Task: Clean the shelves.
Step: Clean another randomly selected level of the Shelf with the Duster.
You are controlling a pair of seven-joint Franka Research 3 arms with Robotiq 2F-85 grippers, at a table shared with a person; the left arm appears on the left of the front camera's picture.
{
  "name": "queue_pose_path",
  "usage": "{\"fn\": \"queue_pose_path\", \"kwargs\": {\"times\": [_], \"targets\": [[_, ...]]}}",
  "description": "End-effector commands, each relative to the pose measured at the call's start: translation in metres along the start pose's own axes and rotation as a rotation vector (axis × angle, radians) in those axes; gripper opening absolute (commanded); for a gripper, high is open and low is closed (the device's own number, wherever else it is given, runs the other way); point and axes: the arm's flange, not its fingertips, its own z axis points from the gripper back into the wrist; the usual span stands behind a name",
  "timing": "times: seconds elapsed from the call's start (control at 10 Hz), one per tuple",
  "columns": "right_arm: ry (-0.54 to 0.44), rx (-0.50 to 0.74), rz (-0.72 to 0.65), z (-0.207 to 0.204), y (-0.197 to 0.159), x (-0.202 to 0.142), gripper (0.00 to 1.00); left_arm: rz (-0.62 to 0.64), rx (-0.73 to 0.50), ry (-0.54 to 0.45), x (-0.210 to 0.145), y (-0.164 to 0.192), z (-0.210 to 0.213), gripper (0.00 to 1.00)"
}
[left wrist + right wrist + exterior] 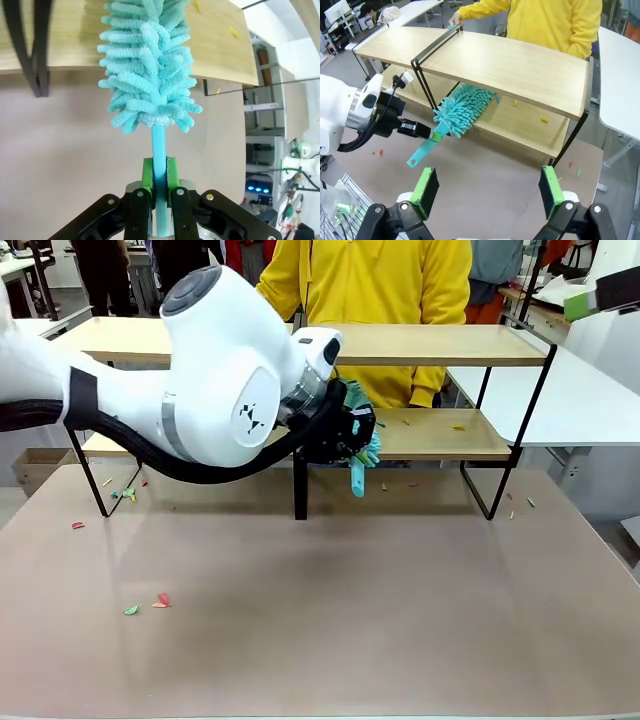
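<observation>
**Duster on the lower board**

The desk (330,640) has a wide, dull pinkish-brown top. Across its far half stand the shelves (440,344), two long light-wood boards on a thin black frame with a black centre post. Behind them stands a person in a yellow top (380,280), with one hand (454,19) at the far edge of the upper board.

The white left arm (210,370) comes in from the left side and reaches across the front of the rack, near the centre post. It carries a teal duster (147,70) with a fluffy, noodle-like head and a flat teal handle. The head pokes in between the two boards and lies over the front part of the lower one, just beside the centre post (the handle slopes down and out over the desk).

The left gripper (159,175) is clamped tight on the duster's handle, green pads pressed flat to either side just below the head. The right gripper (490,192) hovers above the desk in front of the shelves, its jaws spread wide and holding nothing.

Small yellow scraps (543,119) lie on the lower board, to the side of the duster head. Red and green scraps (160,600) dot the desk.
</observation>
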Motion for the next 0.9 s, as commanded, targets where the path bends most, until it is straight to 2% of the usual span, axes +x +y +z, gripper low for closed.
{"fn": "queue_pose_path", "kwargs": {"times": [0.0,0.6,0.8], "targets": [[-0.003,0.003,0.015,0.001,-0.002,0.0,1.0,-0.002,-0.011,0.017,0.01,-0.023,-0.014,0.12],[-0.003,0.003,0.015,0.001,-0.002,0.0,1.0,-0.207,-0.075,0.148,0.011,-0.075,-0.056,0.12],[-0.003,0.003,0.015,0.001,-0.002,0.0,1.0,-0.29,-0.05,0.193,0.014,-0.092,-0.071,0.12]]}}
